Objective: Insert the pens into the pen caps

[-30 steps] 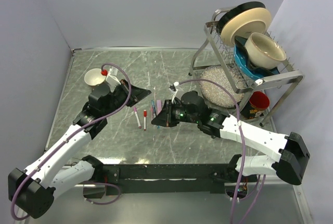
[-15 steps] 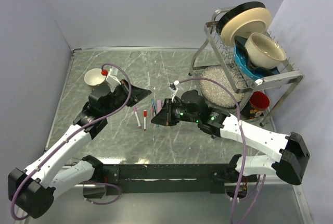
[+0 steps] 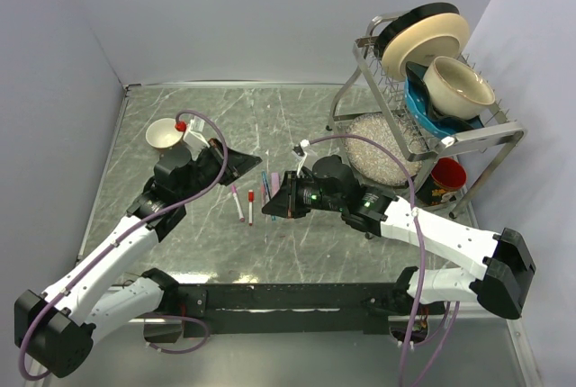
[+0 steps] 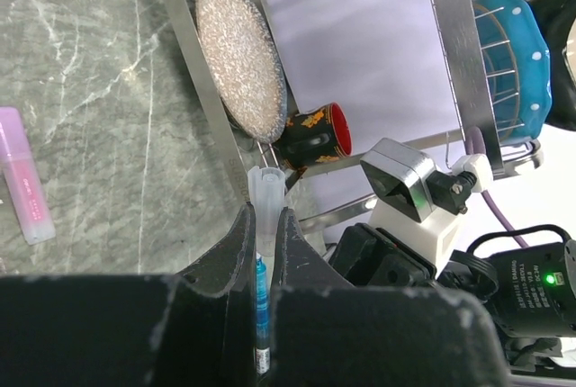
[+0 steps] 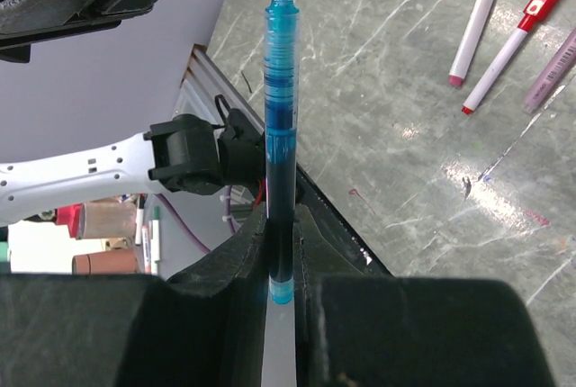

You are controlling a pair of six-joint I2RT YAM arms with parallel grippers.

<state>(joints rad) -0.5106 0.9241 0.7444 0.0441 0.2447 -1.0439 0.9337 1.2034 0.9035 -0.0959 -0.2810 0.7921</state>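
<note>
Item one: left claw [image 4: 265, 218], which I read as clamped on a clear pen cap [image 4: 267, 187]. The cap stands upright between the two dark fingers, and its open end sticks out past their tips. Item two: right claw [image 5: 281, 236], closed tight on a blue pen [image 5: 281, 108]. It grips the pen near the butt end, with the barrel running straight out and the fine tip at the far end. That tip is near the left claw but apart from it, so the pen is not in the cap. Item three: loose stock on the grey marble bench [image 3: 297, 117], between the two arms. A pink-ended pen [image 5: 475, 22] and a red-ended pen [image 5: 515, 42] lie side by side, with a pale pink pen [image 5: 551, 72] just beyond them; none is held. Item four: surroundings. A wire dish rack [image 3: 346, 90] stands at the far right with a red mug [image 4: 310, 130] under it, and a white bowl [image 3: 162, 135] sits at the far left.
</note>
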